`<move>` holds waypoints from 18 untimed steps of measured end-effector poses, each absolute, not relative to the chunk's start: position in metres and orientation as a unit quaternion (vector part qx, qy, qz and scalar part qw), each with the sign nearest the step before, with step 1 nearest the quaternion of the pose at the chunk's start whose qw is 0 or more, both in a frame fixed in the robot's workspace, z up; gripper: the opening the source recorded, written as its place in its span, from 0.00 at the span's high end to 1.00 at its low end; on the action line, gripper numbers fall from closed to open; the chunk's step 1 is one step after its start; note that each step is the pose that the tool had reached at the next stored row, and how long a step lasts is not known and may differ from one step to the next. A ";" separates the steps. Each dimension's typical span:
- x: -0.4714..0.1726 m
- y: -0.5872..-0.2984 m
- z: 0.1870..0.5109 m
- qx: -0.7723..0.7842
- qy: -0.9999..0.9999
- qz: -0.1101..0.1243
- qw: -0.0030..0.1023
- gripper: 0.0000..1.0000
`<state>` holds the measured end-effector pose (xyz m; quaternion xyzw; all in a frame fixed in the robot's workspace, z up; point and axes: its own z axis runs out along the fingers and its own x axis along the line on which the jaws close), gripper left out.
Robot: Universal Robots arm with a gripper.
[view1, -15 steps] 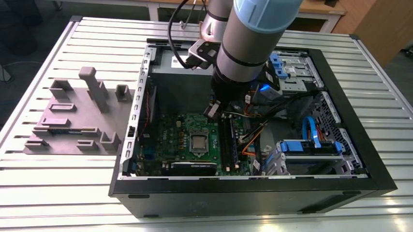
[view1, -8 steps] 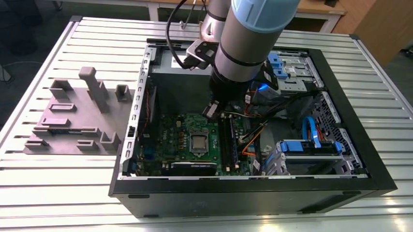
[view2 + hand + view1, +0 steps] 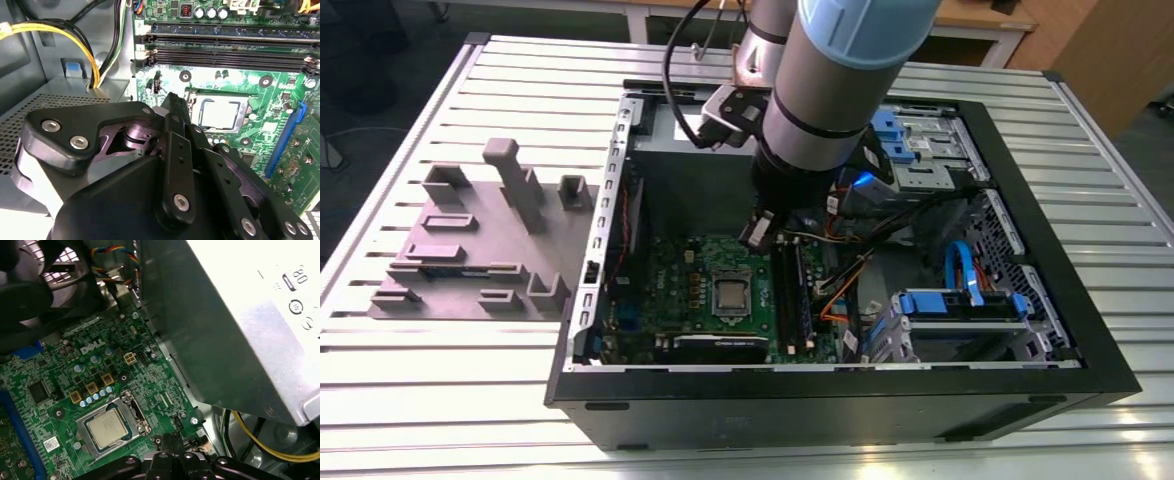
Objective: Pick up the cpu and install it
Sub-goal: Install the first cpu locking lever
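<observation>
- The exterior view looks steeply down on the open computer case [image 3: 854, 400] from above its front wall.
- Both wrist views sit close above the motherboard [image 3: 260, 100] — sharing the cpu [image 3: 220, 114] [image 3: 106, 427] socket.

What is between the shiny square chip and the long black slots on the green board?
In the second wrist view, bare green board with small parts and round screw holes lies between the cpu and the memory slots. The socket's metal frame rims the chip.
</observation>
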<state>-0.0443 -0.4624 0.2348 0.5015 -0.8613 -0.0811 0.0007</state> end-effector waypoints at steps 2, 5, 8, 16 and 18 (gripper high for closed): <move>-0.044 -0.463 0.235 0.503 -0.860 -0.081 0.001 0.90; -0.044 -0.466 0.235 0.504 -0.860 -0.081 0.001 0.90; -0.044 -0.469 0.235 0.504 -0.860 -0.081 0.001 0.90; -0.044 -0.472 0.235 0.504 -0.860 -0.081 0.001 0.90; -0.044 -0.472 0.235 0.504 -0.860 -0.081 0.001 0.90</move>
